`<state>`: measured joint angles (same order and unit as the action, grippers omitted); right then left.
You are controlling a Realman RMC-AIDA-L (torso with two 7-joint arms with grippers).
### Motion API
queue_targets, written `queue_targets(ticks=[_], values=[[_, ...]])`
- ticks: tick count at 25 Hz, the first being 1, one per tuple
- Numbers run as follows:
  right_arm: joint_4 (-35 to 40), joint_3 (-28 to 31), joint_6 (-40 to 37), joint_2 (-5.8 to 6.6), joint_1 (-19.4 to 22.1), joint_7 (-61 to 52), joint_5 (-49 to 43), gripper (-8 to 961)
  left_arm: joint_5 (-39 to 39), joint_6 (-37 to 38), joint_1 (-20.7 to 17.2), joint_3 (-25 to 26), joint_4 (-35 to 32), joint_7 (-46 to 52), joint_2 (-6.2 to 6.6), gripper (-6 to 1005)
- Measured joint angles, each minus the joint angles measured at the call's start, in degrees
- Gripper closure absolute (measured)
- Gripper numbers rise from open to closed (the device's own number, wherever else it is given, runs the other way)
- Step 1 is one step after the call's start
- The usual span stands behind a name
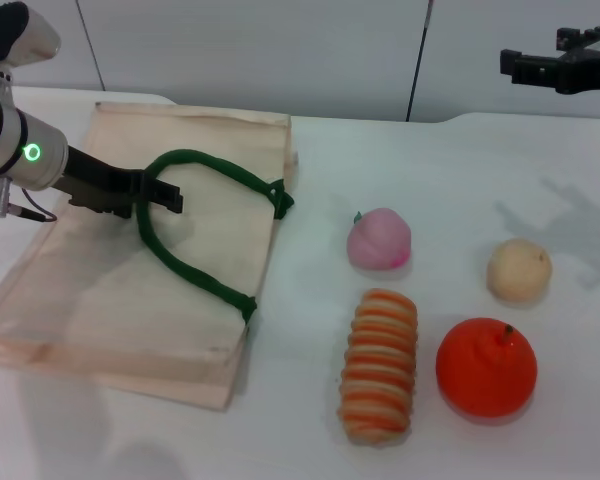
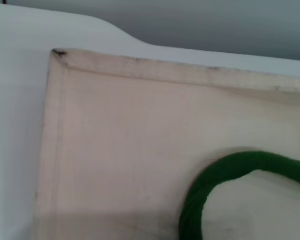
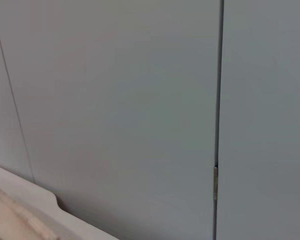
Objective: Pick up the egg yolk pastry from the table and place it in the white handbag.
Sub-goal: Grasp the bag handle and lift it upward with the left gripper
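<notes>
The egg yolk pastry (image 1: 519, 270), a small pale cream ball, lies on the white table at the right, beyond the orange. The white handbag (image 1: 100, 300) lies flat at the left with its dark green handles (image 1: 195, 265) looped on top. My left gripper (image 1: 158, 196) hovers over the bag at the left bend of the handle loop. The left wrist view shows the bag's fabric (image 2: 125, 140) and a curve of green handle (image 2: 225, 175). My right gripper (image 1: 520, 66) hangs high at the far right, well away from the pastry.
A pink peach-shaped ball (image 1: 379, 240), a long orange-striped bread roll (image 1: 380, 365) and an orange (image 1: 486, 367) lie between the bag and the pastry. The right wrist view shows only grey wall panels and a corner of the bag (image 3: 15, 215).
</notes>
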<state>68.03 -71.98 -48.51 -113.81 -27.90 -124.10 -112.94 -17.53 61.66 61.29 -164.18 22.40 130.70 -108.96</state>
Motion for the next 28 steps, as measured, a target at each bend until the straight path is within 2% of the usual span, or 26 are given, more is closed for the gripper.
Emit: queue_targets(ticks=[7,13,20,22,28], values=[[0.2,0.0,-0.2,-0.32,-0.2,0.0,0.0,75,-1.9,-1.3,0.7,0.0,-0.6,0.9,0.0,124],[0.0,0.0,-0.2,-0.46,-0.4,0.0,0.0,75,-5.4,-5.3,0.9,0.0,-6.3,3.2,1.46,125],[-0.1,0.0,-0.2,-0.63,-0.9,0.0,0.0,75,-7.0,-6.6,1.1,0.1,-6.8,4.2,1.55,125],[-0.2,0.0,-0.2,-0.64,-0.9,0.0,0.0,76,-7.0,-7.2,1.0,0.1,-6.8,4.3,1.56,165],[-0.2,0.0,-0.2,-0.72,-0.9,0.3,1.0,76,-7.1,-7.9,0.9,0.1,-7.1,4.1,1.58,373]])
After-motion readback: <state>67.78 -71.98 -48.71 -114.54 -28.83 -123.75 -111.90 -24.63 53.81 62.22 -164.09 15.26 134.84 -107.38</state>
